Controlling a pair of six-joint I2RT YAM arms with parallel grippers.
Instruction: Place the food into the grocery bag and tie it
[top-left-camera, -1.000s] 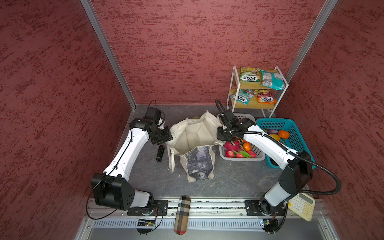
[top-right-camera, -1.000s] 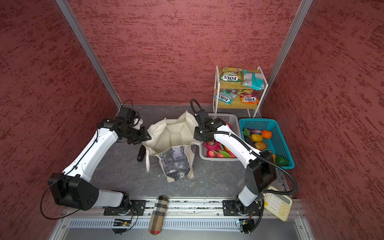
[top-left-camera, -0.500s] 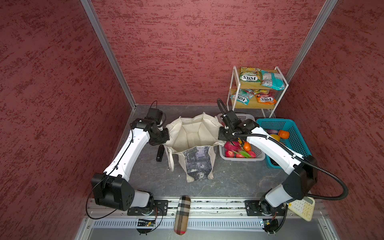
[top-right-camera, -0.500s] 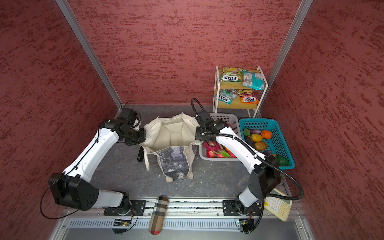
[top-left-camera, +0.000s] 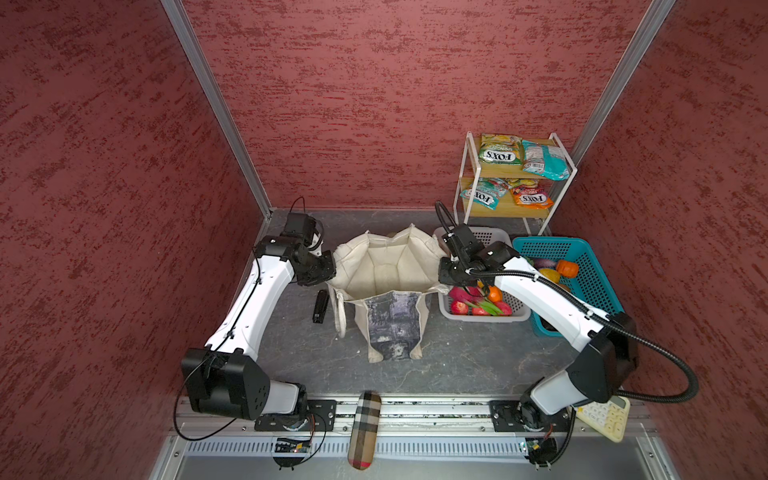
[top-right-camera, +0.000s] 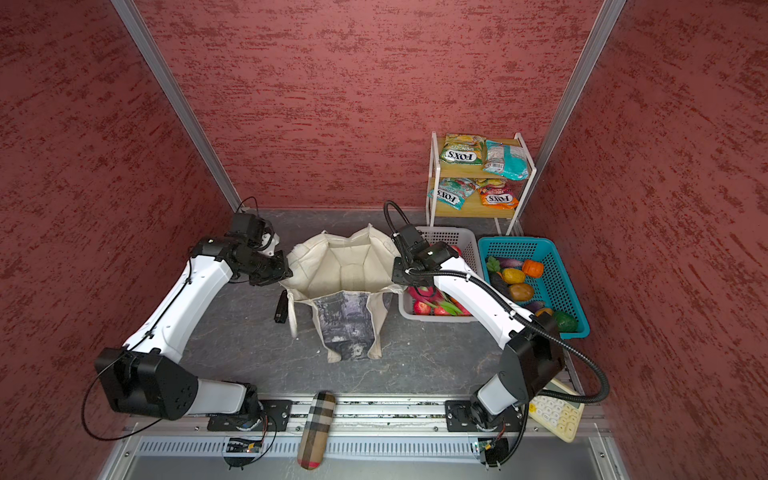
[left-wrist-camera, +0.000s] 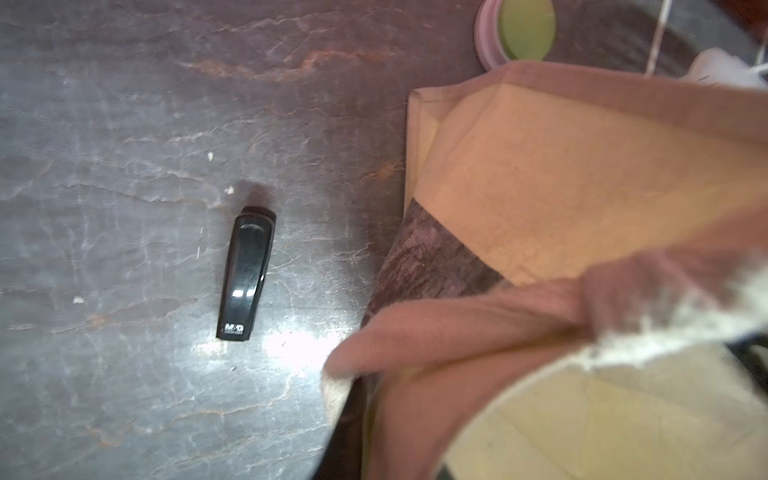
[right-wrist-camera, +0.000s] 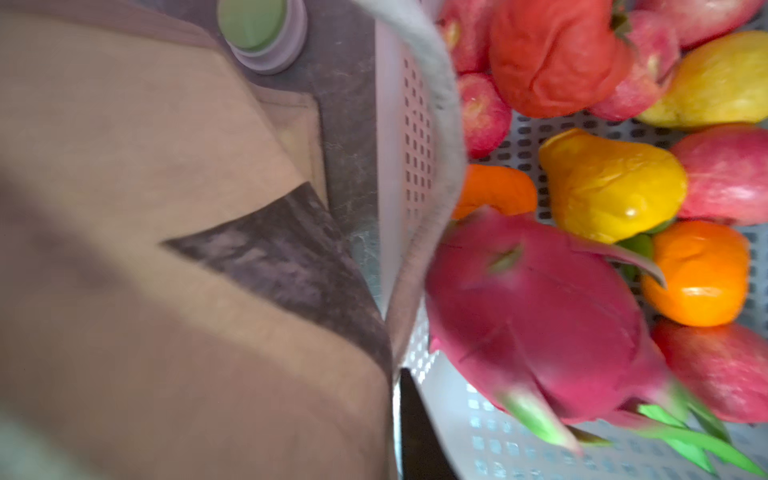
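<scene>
The floppy cream canvas tote (top-left-camera: 392, 324) with the grey-black print stands in the middle of the dark grey bench (top-left-camera: 457, 361), its mouth spread wide and the pale lining showing in both top views. The left gripper (top-left-camera: 330, 276) is right at the tote's left rim and the right gripper (top-left-camera: 439, 277) right at its right rim. Cloth bunches close under both wrist cameras, but I cannot tell whether either gripper pinches the rim or has let it go.

The food I can see sits outside the bag. The pink dragon fruit (right-wrist-camera: 540, 324) with green tips lies among red, yellow and orange toy fruits in the white perforated plastic basket (top-left-camera: 486, 319), just beside the tote's right side, with a cream strap (right-wrist-camera: 444, 124) lying over its rim. More toy vegetables fill the blue perforated plastic basket (top-left-camera: 590, 257) at the bench's right edge. Glossy FOX'S packets (top-left-camera: 500, 154) rest on the white-framed shelf (top-left-camera: 465, 183) in the back right corner. A black stapler (left-wrist-camera: 247, 274) lies just left of the tote.
</scene>
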